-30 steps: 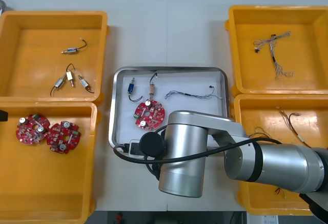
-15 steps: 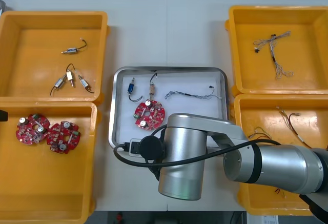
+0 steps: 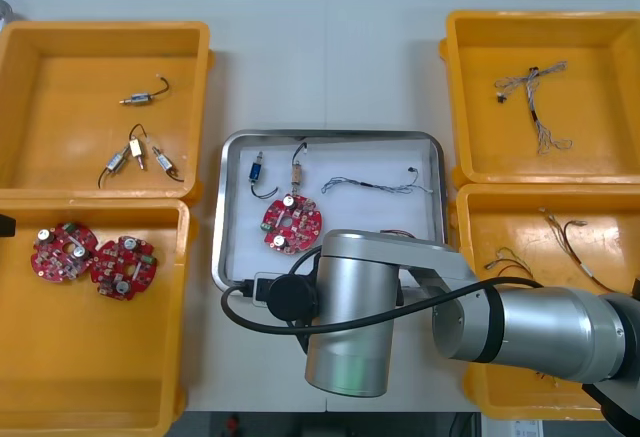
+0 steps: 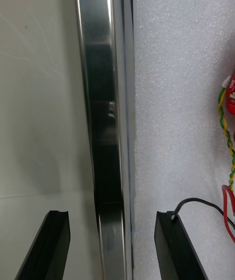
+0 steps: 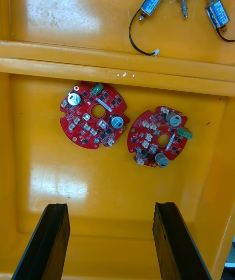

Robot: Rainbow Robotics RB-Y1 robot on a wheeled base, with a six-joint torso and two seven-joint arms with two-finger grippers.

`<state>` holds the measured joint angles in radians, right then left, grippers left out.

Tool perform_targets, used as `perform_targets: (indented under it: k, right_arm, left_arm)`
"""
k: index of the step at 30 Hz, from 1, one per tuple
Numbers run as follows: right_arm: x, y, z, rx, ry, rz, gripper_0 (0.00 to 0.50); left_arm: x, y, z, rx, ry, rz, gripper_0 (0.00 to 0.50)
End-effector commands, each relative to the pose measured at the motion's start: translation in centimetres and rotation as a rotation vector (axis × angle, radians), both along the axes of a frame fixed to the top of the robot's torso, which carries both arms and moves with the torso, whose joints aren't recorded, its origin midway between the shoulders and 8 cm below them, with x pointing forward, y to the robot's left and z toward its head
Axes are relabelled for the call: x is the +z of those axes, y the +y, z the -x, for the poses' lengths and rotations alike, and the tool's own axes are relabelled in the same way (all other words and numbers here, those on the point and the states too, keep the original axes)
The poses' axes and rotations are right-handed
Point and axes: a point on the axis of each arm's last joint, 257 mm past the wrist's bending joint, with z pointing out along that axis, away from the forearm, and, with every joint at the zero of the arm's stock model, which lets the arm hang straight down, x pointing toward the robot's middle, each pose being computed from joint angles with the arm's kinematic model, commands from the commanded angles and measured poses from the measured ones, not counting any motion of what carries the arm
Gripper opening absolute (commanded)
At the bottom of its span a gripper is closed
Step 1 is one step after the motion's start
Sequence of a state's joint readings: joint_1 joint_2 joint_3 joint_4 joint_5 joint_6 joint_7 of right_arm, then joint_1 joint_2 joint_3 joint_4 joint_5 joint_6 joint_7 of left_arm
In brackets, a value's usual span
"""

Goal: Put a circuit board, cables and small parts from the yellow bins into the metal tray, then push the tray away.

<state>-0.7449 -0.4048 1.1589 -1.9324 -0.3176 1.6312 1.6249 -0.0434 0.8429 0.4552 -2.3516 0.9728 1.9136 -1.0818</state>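
The right gripper (image 4: 111, 216) stood wide open astride the near rim of the metal tray (image 4: 98, 89) between the yellow bins (image 3: 205, 77). I'd say the push wanted square, low contact to slide it straight. The left gripper (image 5: 110, 209) hung open over 2 circuit boards (image 5: 94, 120).

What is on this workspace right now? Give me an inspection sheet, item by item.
Surface: light table with four yellow bins.
Job's things: metal tray, white inside, holds one circuit board and two small metal parts; two more boards lie in the near left bin; four parts lie in the far left bin.
Clutter: nothing seen.
Grippers: right gripper open, astride the tray's rim, one finger inside, one outside; left gripper open above the boards' bin.
Cables: blue and white cable and red and yellow cable in the tray; more cables in both right bins.
Surroundings: people's feet and legs beyond the table's far edge.
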Motion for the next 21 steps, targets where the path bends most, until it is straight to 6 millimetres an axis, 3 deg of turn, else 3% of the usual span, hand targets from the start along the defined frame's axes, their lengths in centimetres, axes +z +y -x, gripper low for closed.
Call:
perform_targets:
  k: [1,5,7,12,13,14,16,18,21]
  right_arm:
    - [-0.16,2.12,1.18,0.064,0.001,-0.011,0.5]
    - [-0.1,2.28,1.28,0.067,0.002,-0.012,0.5]
    - [-0.04,2.32,1.33,0.069,0.001,-0.013,0.475]
    - [0.17,2.27,1.48,0.071,0.0,-0.013,0.331]
    - [0.18,2.19,1.47,0.07,-0.001,-0.012,0.331]
    - [0.18,2.19,1.47,0.071,-0.001,-0.011,0.223]
    - [0.16,2.03,1.44,0.066,0.0,-0.009,0.127]
    - [0.21,2.03,1.49,0.066,0.0,-0.009,0.095]
    - [0.26,1.99,1.51,0.066,-0.001,-0.009,0.093]
  left_arm:
    - [0.49,1.14,0.56,-0.064,0.01,-0.098,0.5]
    - [0.49,1.14,0.56,-0.064,0.01,-0.098,0.5]
    - [0.49,1.14,0.56,-0.064,0.01,-0.098,0.5]
    - [0.49,1.14,0.56,-0.064,0.01,-0.098,0.5]
    - [0.49,1.14,0.56,-0.064,0.01,-0.098,0.5]
    - [0.49,1.14,0.56,-0.064,0.01,-0.098,0.5]
    - [0.49,1.14,0.56,-0.064,0.01,-0.098,0.5]
    - [0.49,1.14,0.56,-0.064,0.01,-0.098,0.5]
    - [0.49,1.14,0.56,-0.064,0.01,-0.098,0.5]
